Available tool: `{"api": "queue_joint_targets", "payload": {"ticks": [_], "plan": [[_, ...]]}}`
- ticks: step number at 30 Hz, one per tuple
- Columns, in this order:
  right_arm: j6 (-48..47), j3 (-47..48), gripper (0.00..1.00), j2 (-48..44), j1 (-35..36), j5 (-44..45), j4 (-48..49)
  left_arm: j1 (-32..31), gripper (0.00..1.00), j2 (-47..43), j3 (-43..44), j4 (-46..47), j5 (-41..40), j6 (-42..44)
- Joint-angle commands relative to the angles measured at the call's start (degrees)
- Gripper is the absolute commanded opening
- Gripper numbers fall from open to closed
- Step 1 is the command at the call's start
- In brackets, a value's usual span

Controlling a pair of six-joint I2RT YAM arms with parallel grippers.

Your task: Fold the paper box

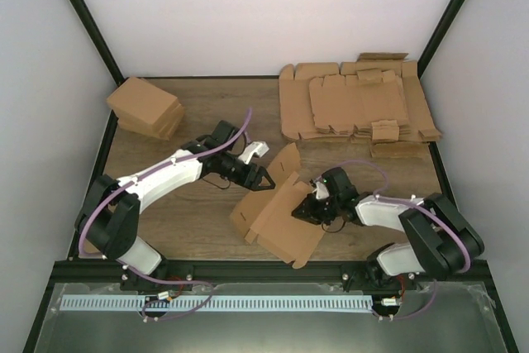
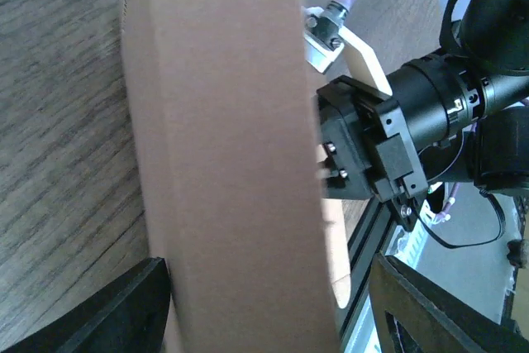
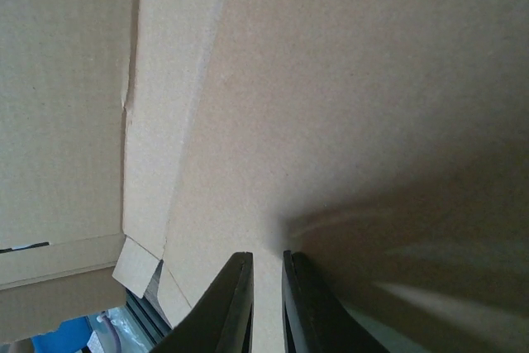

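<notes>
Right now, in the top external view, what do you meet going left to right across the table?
Stack of compact cartons → left gripper → paper box → right gripper → pile of flat cardboard sheets.

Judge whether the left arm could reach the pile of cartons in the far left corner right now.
Probably yes: only table lies between the left gripper and the pile of cartons; its open fingers only need to back off the paper box first.
</notes>
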Motion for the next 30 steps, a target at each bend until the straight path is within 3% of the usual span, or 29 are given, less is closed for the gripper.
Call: {"api": "queue_joint_targets", "payload": {"ticks": [1, 8, 14, 17, 20, 28, 30], "plan": [[3.09, 1.59, 0.13, 4.31, 2.74, 7.15, 2.35, -0.95, 0.7, -0.47, 0.83, -1.77, -0.56, 0.44], [6.18, 3.91, 0.1, 10.25, 4.67, 9.05, 9.16, -1.34, 0.84, -1.16, 1.32, -1.98, 0.08, 0.44], [6.62, 6.25, 0.1, 15.72, 6.32, 8.96, 13.0, -1.34, 0.87, -1.76, 2.03, -2.06, 1.72, 0.65], [7.06, 6.55, 0.09, 17.03, 6.86, 9.22, 13.9, -1.28, 0.86, -2.1, 1.98, -1.95, 0.9, 0.39], [7.14, 6.28, 0.09, 17.45, 6.96, 9.2, 14.48, -1.08, 0.74, -1.78, 2.18, -1.93, 1.1, 0.09], [6.37, 6.21, 0.09, 17.21, 7.04, 9.57, 13.97, -0.99, 0.74, -0.94, 2.14, -1.55, 0.34, -0.04], [6.31, 6.35, 0.09, 17.33, 7.04, 9.57, 13.83, -0.99, 0.8, -0.93, 2.19, -1.38, 0.86, -0.09]]}}
